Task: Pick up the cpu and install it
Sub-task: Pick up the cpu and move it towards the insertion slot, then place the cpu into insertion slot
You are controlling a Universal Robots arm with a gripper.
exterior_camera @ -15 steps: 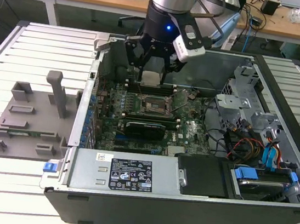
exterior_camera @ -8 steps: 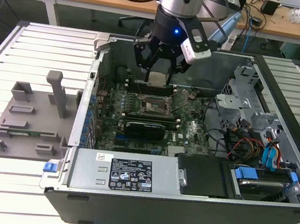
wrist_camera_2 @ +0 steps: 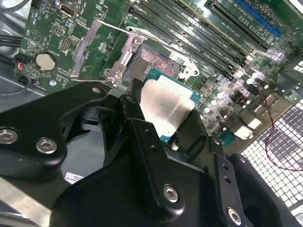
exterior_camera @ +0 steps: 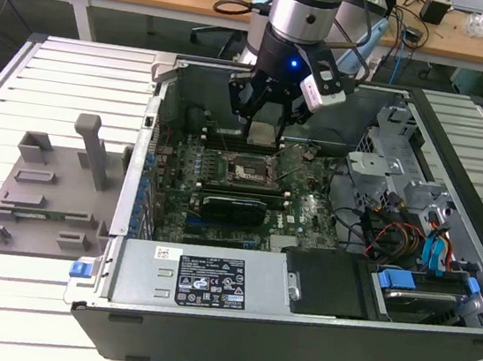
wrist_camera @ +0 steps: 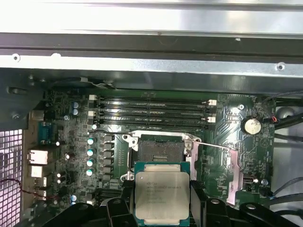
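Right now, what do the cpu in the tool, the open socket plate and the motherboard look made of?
The cpu: silver-grey metal lid with a dull brushed sheen, on a thin green rim, probably circuit laminate. The socket plate: bare stamped metal, likely steel, bright and reflective. The motherboard: green coated circuit laminate, glossy, dotted with solder points.

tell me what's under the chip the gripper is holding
The chip, clamped in the gripper, hangs over the green board. The empty socket, its metal frame swung open, shows just past it. The chip hides the socket's near edge and the board beneath.
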